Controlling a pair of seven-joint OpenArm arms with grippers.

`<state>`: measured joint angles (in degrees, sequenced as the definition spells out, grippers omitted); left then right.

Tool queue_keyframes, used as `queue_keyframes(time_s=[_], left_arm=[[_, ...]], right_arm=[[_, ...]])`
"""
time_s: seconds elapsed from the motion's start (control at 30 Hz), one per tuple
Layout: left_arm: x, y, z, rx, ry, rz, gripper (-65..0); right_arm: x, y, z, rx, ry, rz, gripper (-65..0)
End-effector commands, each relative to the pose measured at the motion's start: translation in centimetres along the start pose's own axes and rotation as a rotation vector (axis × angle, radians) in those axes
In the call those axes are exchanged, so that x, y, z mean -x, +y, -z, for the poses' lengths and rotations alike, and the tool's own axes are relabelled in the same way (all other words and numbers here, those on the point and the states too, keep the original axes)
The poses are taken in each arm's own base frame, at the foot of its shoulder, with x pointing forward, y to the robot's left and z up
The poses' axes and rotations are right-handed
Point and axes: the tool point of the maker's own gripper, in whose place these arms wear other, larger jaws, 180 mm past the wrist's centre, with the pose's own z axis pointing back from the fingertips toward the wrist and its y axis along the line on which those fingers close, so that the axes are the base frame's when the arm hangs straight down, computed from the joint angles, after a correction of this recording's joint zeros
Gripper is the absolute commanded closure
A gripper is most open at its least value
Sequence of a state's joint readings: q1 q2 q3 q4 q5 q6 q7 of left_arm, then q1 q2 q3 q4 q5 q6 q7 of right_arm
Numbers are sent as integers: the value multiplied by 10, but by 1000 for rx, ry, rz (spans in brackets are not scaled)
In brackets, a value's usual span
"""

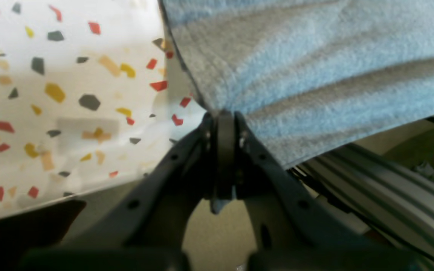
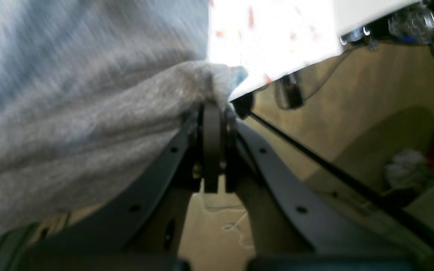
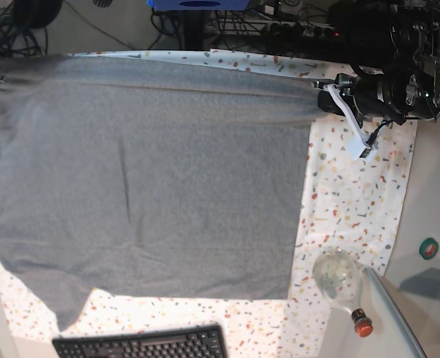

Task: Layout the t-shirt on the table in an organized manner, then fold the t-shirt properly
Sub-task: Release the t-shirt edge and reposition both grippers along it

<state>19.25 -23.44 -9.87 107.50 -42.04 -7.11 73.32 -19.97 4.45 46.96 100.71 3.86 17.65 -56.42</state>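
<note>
1. Left wrist view: left claw [image 1: 224,116] is clamped tight on a corner of the plain heather-grey knit t-shirt [image 1: 315,67]. From the pinch the cloth fans up and to the right of the claw. The white cloth-covered surface with red, yellow and grey flecks [image 1: 70,94] lies to the claw's left and beneath. The pinch sits near that surface's edge, with a ribbed metal rail [image 1: 382,188] below it.

2. Right wrist view: right claw [image 2: 212,107] is likewise closed on a bunched corner of the t-shirt, and the fabric runs away up and to the left. A bright strip of the surface [image 2: 269,37] shows just beyond the tips, floor below; this grip too sits at the edge.

3. Base view: t-shirt [image 3: 145,179] lies spread broad over the surface [image 3: 354,201]. The left arm's claw [image 3: 326,95] holds its far corner on the view's right. The right arm's claw is out of frame to the left. The held edge runs left to right along the far side; the body of the shirt lies toward the black keyboard [image 3: 142,347].

4. Judgement: each arm owns its own corner. Any fold would carry this far edge toward the near side.
</note>
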Motion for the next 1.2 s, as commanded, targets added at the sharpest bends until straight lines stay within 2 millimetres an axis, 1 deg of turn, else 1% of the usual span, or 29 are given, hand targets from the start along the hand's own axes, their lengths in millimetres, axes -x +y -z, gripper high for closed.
queue_keyframes(time_s=[0.0,0.13,0.2,0.3,0.33,0.43,0.47,0.53,0.57,0.6,0.73,0.8,0.83,0.87,0.9,0.97,1.0,1.07,1.17], left_arm=[[-8,7,-7,-27,-24,17,0],[-19,30,-22,-82,-81,-33,0],[-23,34,-25,-90,-92,-39,0],[-23,35,-25,-96,-81,-21,0],[-23,30,-22,-84,-74,-7,0],[-33,14,-12,-46,-71,35,0],[-33,12,-10,-40,-66,37,0],[-43,9,-6,-28,-79,35,0],[-47,8,-3,-18,-85,21,0],[-51,8,0,-13,-89,8,0],[-74,15,19,15,-95,-75,0],[-80,23,28,21,-80,-118,0],[-83,25,34,25,-67,-127,0],[-86,23,39,30,-55,-124,0],[-87,22,45,35,-37,-123,0],[-93,18,56,45,-32,-116,0],[-94,11,64,57,-26,-108,0],[-93,8,76,62,-7,-105,0],[-90,6,84,64,3,-102,0]], right_arm=[[-9,-3,-1,15,-24,-18,0],[-4,22,3,-36,-18,-31,0],[-6,25,3,-43,-22,-27,0],[-17,30,3,-54,-43,-23,0],[-23,36,3,-66,-51,-38,0],[-44,55,-1,-97,-96,-67,0],[-52,58,-3,-102,-117,-68,0],[-72,69,-7,-121,-158,-69,0],[-80,70,-8,-123,-168,-72,0],[-88,69,-9,-120,-168,-82,0],[-128,79,-11,-138,-194,-98,0],[-144,81,-6,-152,-195,-85,0],[-151,88,-1,-171,-187,-78,0],[-155,90,4,-180,-177,-81,0],[-160,89,9,-181,-165,-84,0],[-167,98,21,-206,-149,-88,0],[-170,103,25,-218,-155,-89,0],[-173,111,35,-242,-155,-76,0],[-169,114,44,-255,-133,-61,0]])
